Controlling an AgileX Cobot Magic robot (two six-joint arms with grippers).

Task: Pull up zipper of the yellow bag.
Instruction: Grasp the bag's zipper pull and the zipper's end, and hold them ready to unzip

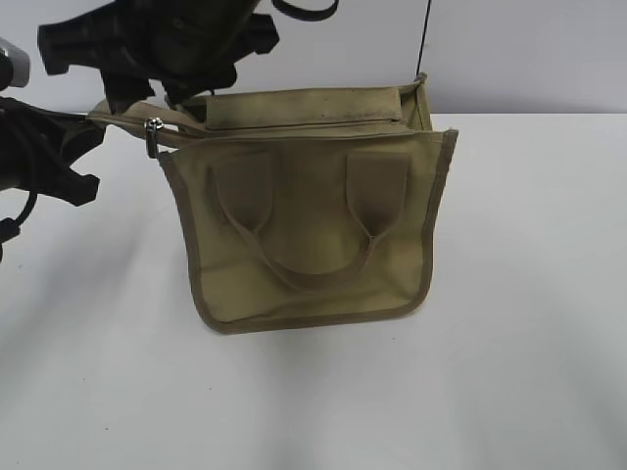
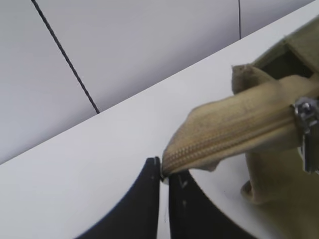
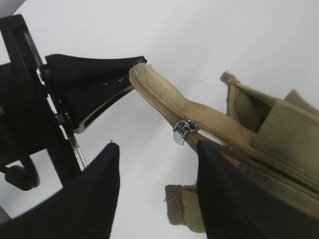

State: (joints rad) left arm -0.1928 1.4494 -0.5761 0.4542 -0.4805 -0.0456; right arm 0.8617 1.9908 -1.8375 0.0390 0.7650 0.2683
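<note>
The yellow bag [image 1: 313, 235] stands upright on the white table, handles facing the exterior camera. Its zipper [image 1: 294, 121] runs along the top and ends in a tape tail sticking out to the left. The silver pull tab [image 1: 154, 129] hangs at the bag's left top corner; it also shows in the right wrist view [image 3: 181, 132] and the left wrist view [image 2: 309, 137]. My left gripper [image 2: 163, 174] is shut on the tip of the tape tail [image 2: 224, 134] and holds it taut. My right gripper [image 3: 157, 149] is open, its jaws just below the pull tab, one finger against the bag.
The white table [image 1: 411, 392] stretches out in front of and to the right of the bag. A pale wall stands behind. The left arm [image 1: 49, 162] fills the left edge and the right arm [image 1: 157, 44] hangs over the bag's left top.
</note>
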